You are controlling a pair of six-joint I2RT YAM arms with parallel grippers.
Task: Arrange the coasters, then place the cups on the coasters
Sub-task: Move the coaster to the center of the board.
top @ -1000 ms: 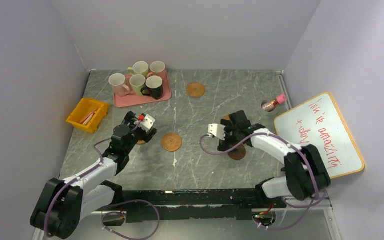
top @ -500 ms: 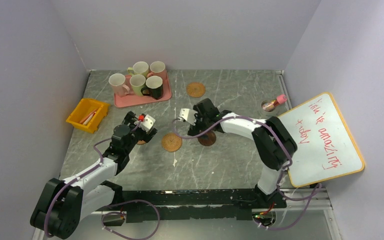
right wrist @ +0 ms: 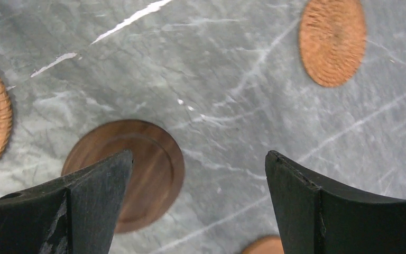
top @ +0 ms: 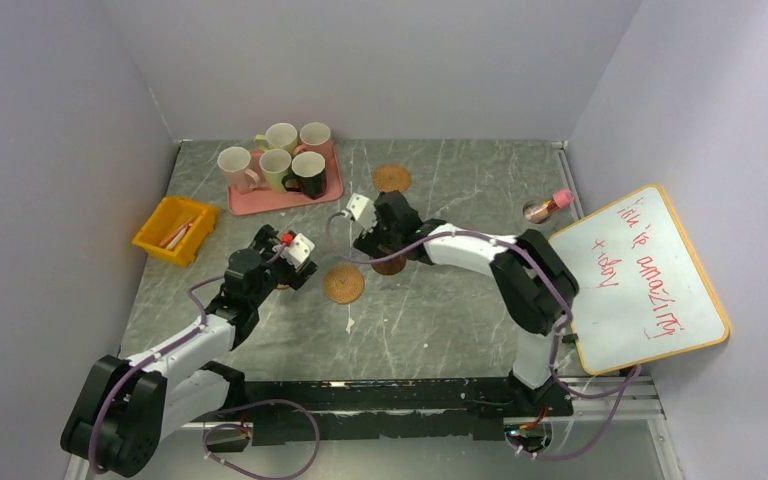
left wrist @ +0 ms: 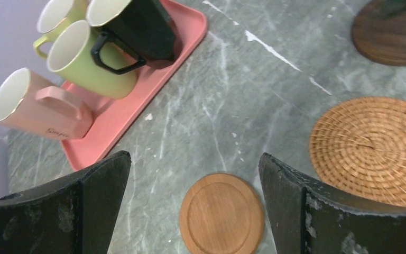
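Several cups (top: 280, 165) stand on a pink tray (top: 332, 188) at the back left; the left wrist view shows a pink cup (left wrist: 37, 106), a green one (left wrist: 90, 61) and a black one (left wrist: 135, 24). My left gripper (left wrist: 194, 159) hangs open above a light wooden coaster (left wrist: 221, 213). Beside it lies a woven coaster (left wrist: 372, 150). My right gripper (right wrist: 198, 154) is open over bare table, its left finger over a dark brown coaster (right wrist: 142, 169). Another woven coaster (top: 391, 179) lies further back. An orange coaster's edge (right wrist: 264, 246) shows at the bottom of the right wrist view.
A yellow bin (top: 175, 230) sits at the left edge. A small clear jar with a pink lid (top: 545, 207) lies at the right, next to a whiteboard (top: 640, 270) with red writing. Grey walls close in the table on three sides.
My right arm has swung left from the right-centre to the table's middle, and the dark brown coaster beneath it now lies further left. The left arm has barely shifted.
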